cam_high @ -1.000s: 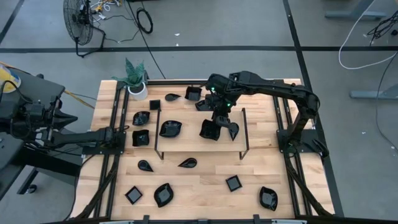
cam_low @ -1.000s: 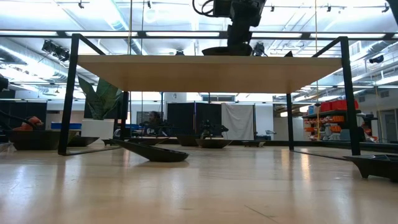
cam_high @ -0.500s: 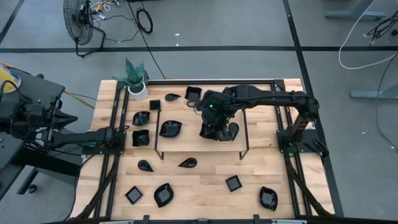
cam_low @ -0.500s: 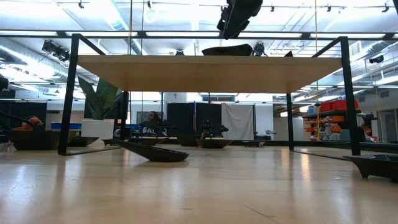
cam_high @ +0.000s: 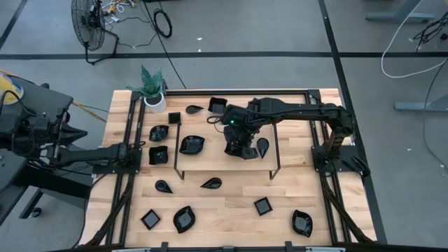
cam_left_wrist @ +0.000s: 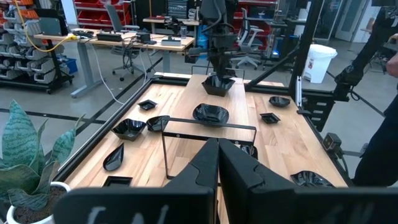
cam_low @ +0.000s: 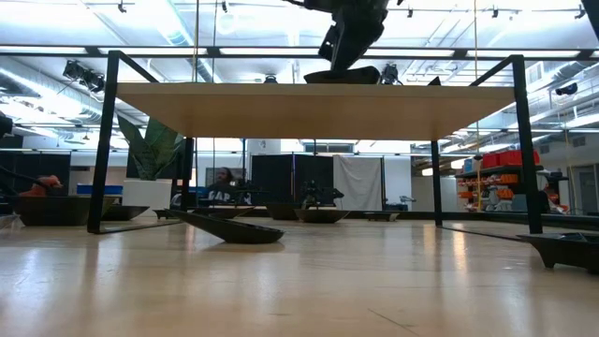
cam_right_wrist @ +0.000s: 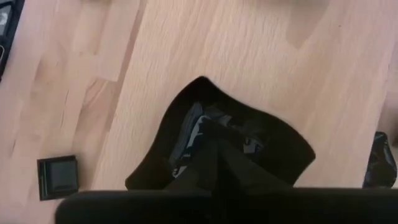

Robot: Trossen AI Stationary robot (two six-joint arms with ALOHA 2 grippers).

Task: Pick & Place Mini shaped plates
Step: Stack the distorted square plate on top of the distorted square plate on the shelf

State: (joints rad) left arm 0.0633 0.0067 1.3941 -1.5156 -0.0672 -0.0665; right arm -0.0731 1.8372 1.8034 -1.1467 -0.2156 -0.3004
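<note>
Your right arm reaches across the raised wooden shelf [cam_high: 210,157], elbow bent, with the right gripper [cam_high: 236,143] pointed down over a glossy black square dish [cam_right_wrist: 224,146] lying on that shelf, fingers together and holding nothing. A black teardrop dish [cam_high: 262,146] lies just beside it. Your left gripper [cam_left_wrist: 217,163], fingers together, waits at the table's left edge.
</note>
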